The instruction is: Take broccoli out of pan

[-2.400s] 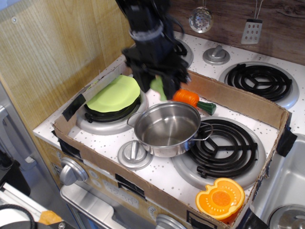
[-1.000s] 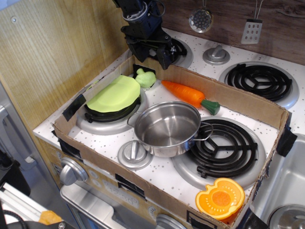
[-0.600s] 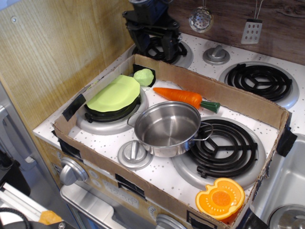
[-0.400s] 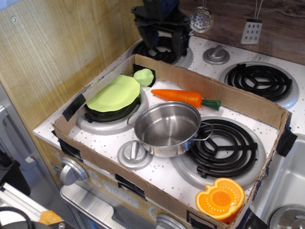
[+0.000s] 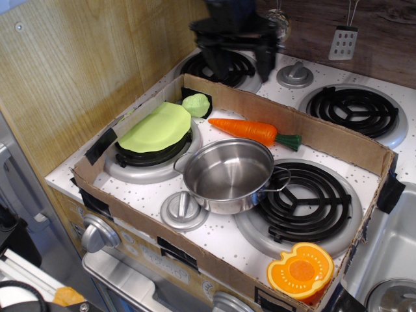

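The broccoli [image 5: 195, 104] is a small pale-green floret. It lies in the back left corner of the cardboard box, at the far edge of the lime-green disc [image 5: 156, 127], outside the pan. The pan [image 5: 227, 174] is a shiny steel pot in the middle of the box, upright and empty. My gripper [image 5: 242, 60] is black and blurred, high at the top of the view above the back left burner, well clear of the broccoli. Its fingers [image 5: 266, 62] hang apart with nothing between them.
An orange carrot [image 5: 250, 130] lies behind the pan. A grey stove knob sits in front of the pan. An orange squash half [image 5: 300, 269] lies at the front right corner. The cardboard box wall [image 5: 305, 129] rings the stove top. Utensils hang on the back wall.
The gripper let go of the broccoli in the back left corner, then rose and moved right and back. The broccoli settled on its side; the carrot shifted a little.
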Tool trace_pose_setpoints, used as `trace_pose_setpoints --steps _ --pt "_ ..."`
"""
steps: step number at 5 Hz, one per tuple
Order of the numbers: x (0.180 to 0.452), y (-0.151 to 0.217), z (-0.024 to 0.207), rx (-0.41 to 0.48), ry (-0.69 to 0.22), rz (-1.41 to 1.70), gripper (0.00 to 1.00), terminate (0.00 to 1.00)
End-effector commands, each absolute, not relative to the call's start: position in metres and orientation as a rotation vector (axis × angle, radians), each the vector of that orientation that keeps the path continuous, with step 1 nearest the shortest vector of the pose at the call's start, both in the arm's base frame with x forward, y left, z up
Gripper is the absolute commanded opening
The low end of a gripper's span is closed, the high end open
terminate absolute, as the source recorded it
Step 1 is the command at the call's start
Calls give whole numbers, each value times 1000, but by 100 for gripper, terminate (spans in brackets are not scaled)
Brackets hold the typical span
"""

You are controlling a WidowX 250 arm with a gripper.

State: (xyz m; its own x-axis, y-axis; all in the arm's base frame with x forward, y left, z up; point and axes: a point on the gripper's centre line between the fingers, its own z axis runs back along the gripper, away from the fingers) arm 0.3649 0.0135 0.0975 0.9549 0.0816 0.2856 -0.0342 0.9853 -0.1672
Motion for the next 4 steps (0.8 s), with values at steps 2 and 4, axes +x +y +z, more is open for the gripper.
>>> trace_pose_setpoints --steps 2,4 --pt "368 9 125 -159 -369 48 100 0" --pt "368 9 125 -159 -369 48 100 100"
